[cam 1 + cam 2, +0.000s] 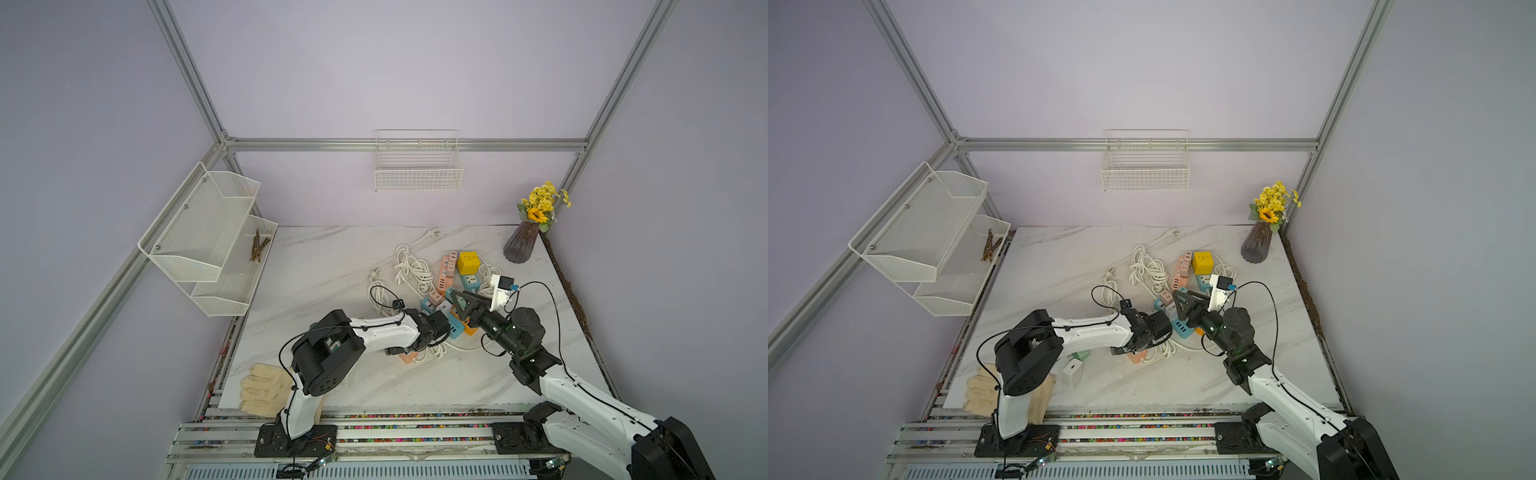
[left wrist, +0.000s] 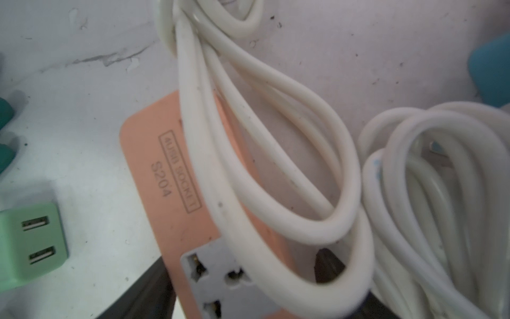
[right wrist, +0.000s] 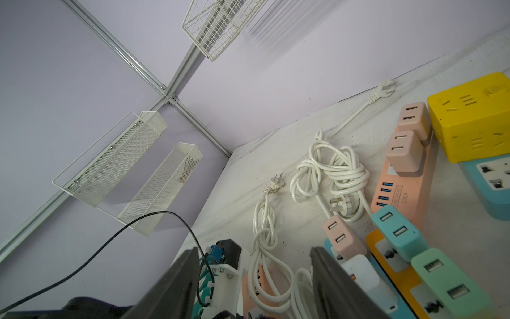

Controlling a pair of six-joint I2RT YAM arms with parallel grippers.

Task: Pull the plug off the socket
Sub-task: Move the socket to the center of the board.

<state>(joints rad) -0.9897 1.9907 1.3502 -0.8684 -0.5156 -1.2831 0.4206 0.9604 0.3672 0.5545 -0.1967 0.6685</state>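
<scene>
We judge the white plug (image 3: pixel 358 272), seated in the blue socket strip (image 1: pixel 456 331) on the bench (image 1: pixel 324 266), light, rigid and slick: pinch its flat sides, pull straight. Right fingers (image 3: pixel 331 281) gape empty beside it; left fingers (image 2: pixel 329 265) straddle the peach strip (image 2: pixel 154 171), and we cannot tell whether they grip it.

Ribbed vase (image 1: pixel 516 249) of yellow flowers (image 1: pixel 540 199) is seen well beyond the right claw (image 1: pixel 457 301), at the far corner of the desk (image 1: pixel 324 270). A wire basket (image 1: pixel 417 179) is hung on the wall (image 1: pixel 374 83) behind. Cream gloves (image 1: pixel 259 388) are laid well back of the left claw (image 1: pixel 401 352), at the near edge; twigs (image 1: pixel 258 246) are kept in a mesh shelf (image 1: pixel 199 232) farther out.
</scene>
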